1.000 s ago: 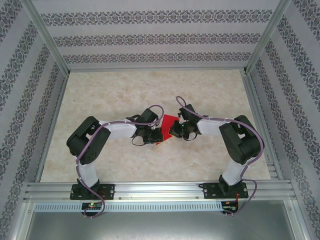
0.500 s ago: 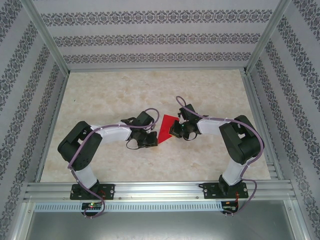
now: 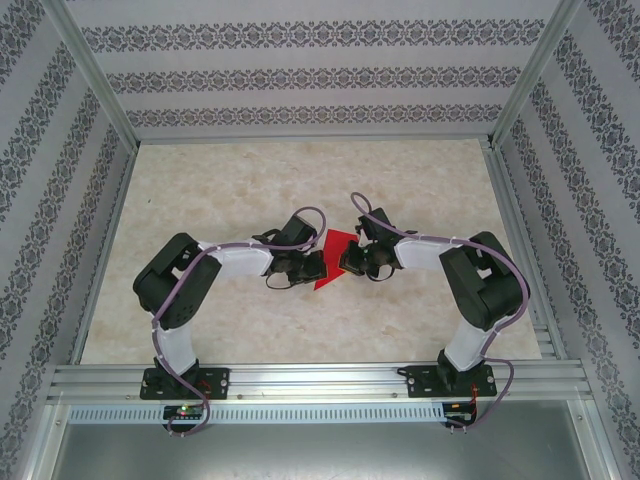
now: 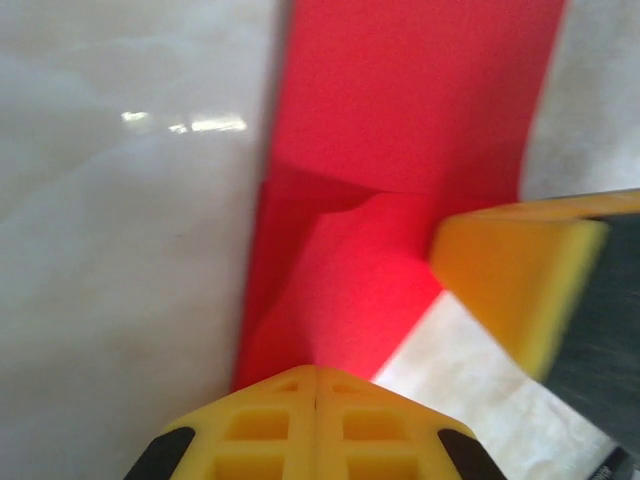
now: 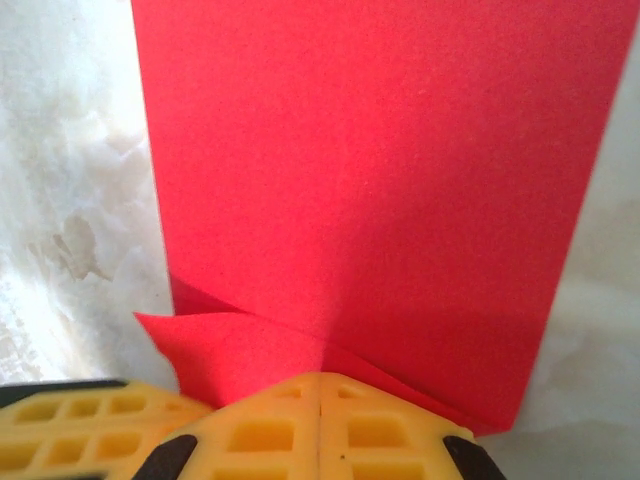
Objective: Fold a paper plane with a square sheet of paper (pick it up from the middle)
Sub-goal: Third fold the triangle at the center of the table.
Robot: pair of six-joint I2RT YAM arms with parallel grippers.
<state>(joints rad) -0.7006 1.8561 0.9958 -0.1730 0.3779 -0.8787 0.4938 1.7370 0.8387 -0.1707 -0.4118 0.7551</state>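
Left tool (image 4: 316, 375) and right tool (image 5: 320, 380), both clenched, meet the red paper (image 5: 370, 170); wrist views reveal creases.

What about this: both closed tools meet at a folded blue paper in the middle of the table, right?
Not quite: the folded paper is red, not blue, as the right wrist view shows. The rest stands: the left tool and right tool are both closed, meeting at it.

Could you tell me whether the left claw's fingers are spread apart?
No, the left claw shows its yellow fingertips meeting at one seam, close to the red paper.
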